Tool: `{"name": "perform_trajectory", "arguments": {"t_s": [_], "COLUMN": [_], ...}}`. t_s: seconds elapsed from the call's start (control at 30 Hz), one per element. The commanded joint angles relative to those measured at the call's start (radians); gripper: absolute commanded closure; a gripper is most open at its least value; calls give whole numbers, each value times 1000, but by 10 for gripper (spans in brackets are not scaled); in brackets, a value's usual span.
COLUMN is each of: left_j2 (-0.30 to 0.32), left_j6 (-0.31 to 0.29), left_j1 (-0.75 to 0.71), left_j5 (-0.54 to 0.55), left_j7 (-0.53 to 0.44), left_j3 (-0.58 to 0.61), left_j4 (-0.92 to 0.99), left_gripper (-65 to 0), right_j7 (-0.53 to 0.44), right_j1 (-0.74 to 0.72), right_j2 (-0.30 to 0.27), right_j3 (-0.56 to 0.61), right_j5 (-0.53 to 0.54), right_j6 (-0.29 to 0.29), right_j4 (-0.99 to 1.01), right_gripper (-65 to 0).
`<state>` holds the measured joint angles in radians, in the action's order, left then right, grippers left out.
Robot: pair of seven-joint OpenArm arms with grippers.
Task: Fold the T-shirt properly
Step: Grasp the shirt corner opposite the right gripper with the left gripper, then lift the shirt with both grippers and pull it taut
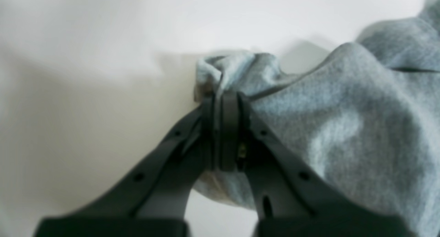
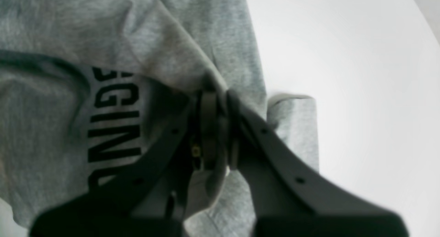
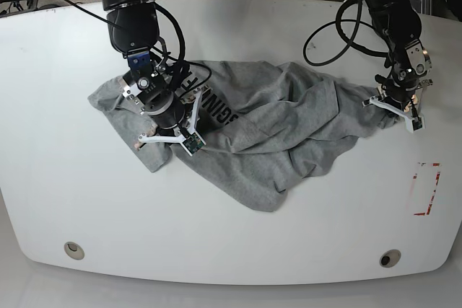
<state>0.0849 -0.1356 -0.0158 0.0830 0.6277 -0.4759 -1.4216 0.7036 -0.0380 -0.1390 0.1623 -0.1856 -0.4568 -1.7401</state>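
The heather-grey T-shirt (image 3: 289, 128) lies crumpled across the middle of the white table (image 3: 72, 178), with black block lettering (image 3: 209, 102) showing near its left side. In the base view my left gripper (image 3: 395, 112) is at the shirt's right end. The left wrist view shows that left gripper (image 1: 223, 94) shut on a bunched fold of the T-shirt (image 1: 343, 127). My right gripper (image 3: 170, 135) is at the shirt's left end. In the right wrist view the right gripper (image 2: 215, 94) is shut on a pinch of the T-shirt (image 2: 51, 127), beside the lettering (image 2: 115, 123).
A red-outlined rectangle (image 3: 426, 189) is marked on the table at the right. Two round grommets (image 3: 72, 250) (image 3: 390, 258) sit near the front edge. Cables (image 3: 339, 34) hang from the arms at the back.
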Motion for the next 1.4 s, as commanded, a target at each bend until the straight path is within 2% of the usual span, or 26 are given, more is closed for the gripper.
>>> {"name": "perform_trajectory", "arguments": {"t_s": [0.0, 0.2, 0.37, 0.63, 0.73, 0.8, 0.9, 1.07, 1.13, 1.27, 1.37], "left_j2": [14, 45, 91, 95, 103, 129, 157, 175, 201, 214, 257], "left_j6": [-2, -3, -3, -3, -3, -3, -3, -3, -3, -3, -3], "left_j1": [3, 4, 35, 103, 159, 204, 293, 454, 531, 652, 748], "left_j5": [2, 2, 4, 2, 2, 2, 2, -1, 1, -5, -5], "left_j7": [-12, 14, 110, 136, 136, 156, 199, 252, 263, 265, 265], "left_j3": [-4, 6, 30, 42, 42, 49, 76, 79, 84, 144, 158], "left_j4": [-52, -222, -367, -496, -503, -506, -506, -503, -497, -497, -496], "left_gripper": [0, 0, 0, 0, 0, 0, 0, 0, 0, 0, 0], "right_j7": [-23, -23, 14, 61, 87, 104, 124, 156, 163, 182, 212], "right_j1": [-23, -44, -115, -245, -313, -359, -432, -547, -610, -713, -802], "right_j2": [-4, 3, -4, -38, -38, -43, -83, -98, -112, -138, -166], "right_j3": [-17, -128, -132, -132, -132, -132, -129, -131, -128, -125, -125], "right_j5": [-1, 7, 2, 1, 1, 1, 1, 1, 1, 1, 1], "right_j6": [2, 0, 0, 0, 0, -4, -43, -79, -92, -118, -141], "right_j4": [-34, -82, -111, -145, -142, -146, -142, -140, -130, -119, -114], "right_gripper": [0, 0, 0, 0, 0, 0, 0, 0, 0, 0, 0]}}
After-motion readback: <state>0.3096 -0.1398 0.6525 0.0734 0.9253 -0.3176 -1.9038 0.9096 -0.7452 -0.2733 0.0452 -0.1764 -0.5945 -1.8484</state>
